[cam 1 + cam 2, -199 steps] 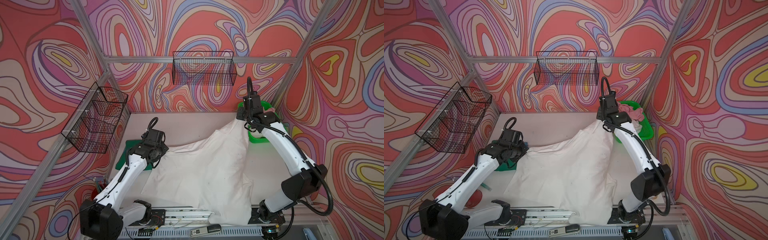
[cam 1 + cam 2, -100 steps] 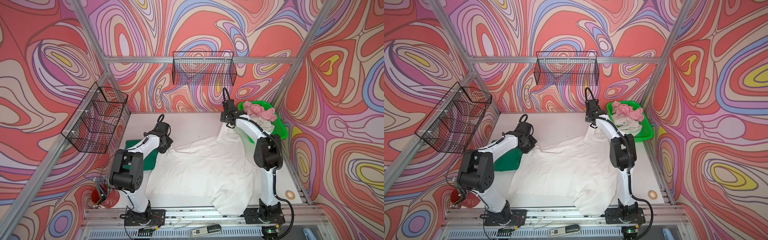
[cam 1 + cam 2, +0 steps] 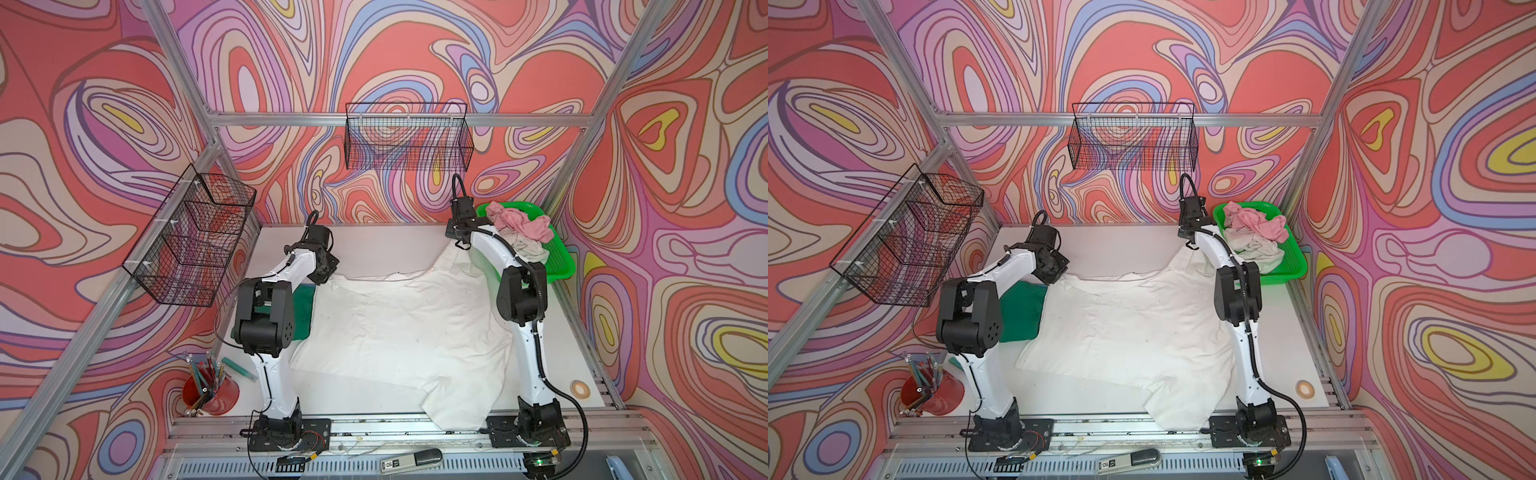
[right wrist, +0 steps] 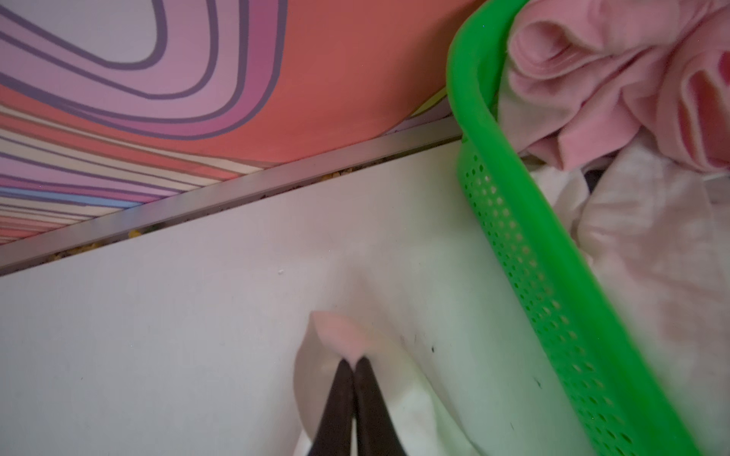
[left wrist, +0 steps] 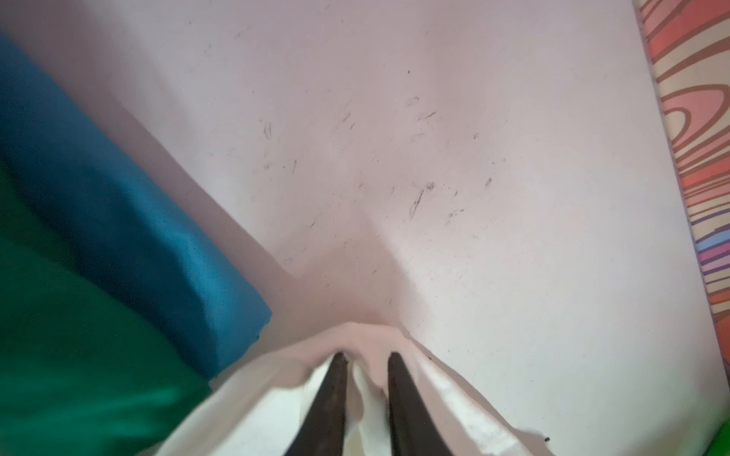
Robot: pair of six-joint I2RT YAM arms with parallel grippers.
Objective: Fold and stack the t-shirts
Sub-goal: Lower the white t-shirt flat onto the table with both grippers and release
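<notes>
Evidently the white t-shirt (image 3: 395, 328) is stretched by its far corners to lie flat on the tabletop (image 3: 374, 245): right claw (image 4: 354, 360) clenched on one, left claw (image 5: 365, 357) parted around the other.

Left arm (image 3: 274, 374): base on the near rail, lower link upright, elbow bent, forearm reaching toward the far side, wrist tipped down to the table.
Left gripper (image 5: 365, 357): dark fingers (image 5: 328, 402) parted with a narrow gap, a fold of the white t-shirt (image 5: 276, 395) lying in that gap.
Right arm (image 3: 530, 365): base on the near rail, stretched further toward the far side, wrist low.
Right gripper (image 4: 353, 361): jaws pressed together, pinching a corner of the same shirt.
</notes>
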